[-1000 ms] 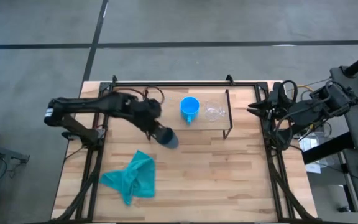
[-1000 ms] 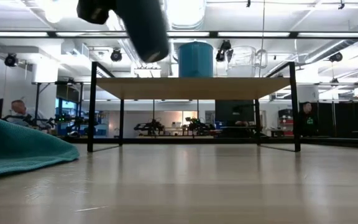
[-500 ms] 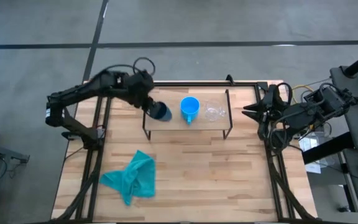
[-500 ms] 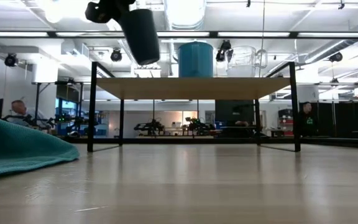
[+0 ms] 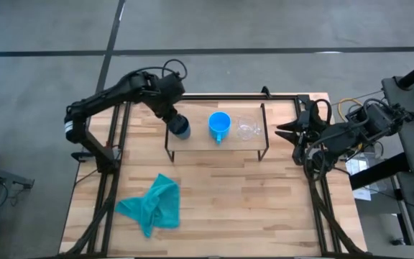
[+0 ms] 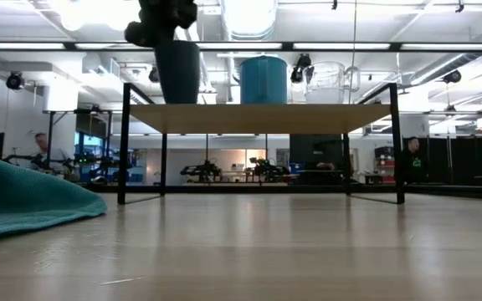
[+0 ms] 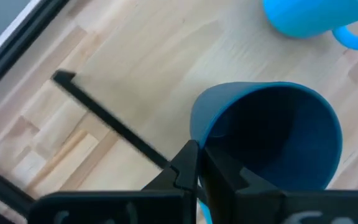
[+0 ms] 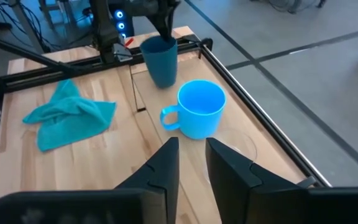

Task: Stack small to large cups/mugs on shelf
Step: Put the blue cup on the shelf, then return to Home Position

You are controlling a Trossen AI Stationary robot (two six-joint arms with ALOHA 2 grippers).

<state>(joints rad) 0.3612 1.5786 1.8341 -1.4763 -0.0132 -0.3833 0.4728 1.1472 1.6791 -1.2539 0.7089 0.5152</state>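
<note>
The shelf point(image 5: 196, 146) point(image 6: 258, 117) stands on the table's far half. On its plank stand the bright blue mug point(image 5: 219, 126) point(image 6: 264, 79) point(image 8: 199, 109) in the middle and the clear glass cup point(image 5: 246, 130) point(image 6: 325, 82) to its right. My left gripper point(image 5: 175, 121) point(image 7: 199, 169) is shut on the dark teal cup point(image 5: 182, 129) point(image 6: 178, 71) point(image 8: 160, 59) at the shelf's left end. My right gripper point(image 5: 290, 132) point(image 8: 192, 163) is open near the table's right edge, beside the shelf's right end. My left gripper pinches the dark cup's wall at its rim point(image 7: 197, 142), one finger inside the cup and one outside, coming from above. The cup is upright with its base at the plank's top, left of the blue mug; whether it rests there I cannot tell.
A crumpled teal cloth point(image 5: 153, 205) point(image 6: 23, 196) point(image 8: 67, 115) lies on the table's near left part. Bare wood stretches in front of the shelf point(image 5: 250, 201). Black frame rails run along the table's edges point(image 5: 110, 187). People stand in the room beyond the table point(image 6: 412, 159).
My left gripper has carried the dark cup from in front of the shelf's left end toward the far edge and over the shelf's left end. The cup has turned from tilted to upright. My right gripper has drifted slightly toward the shelf.
</note>
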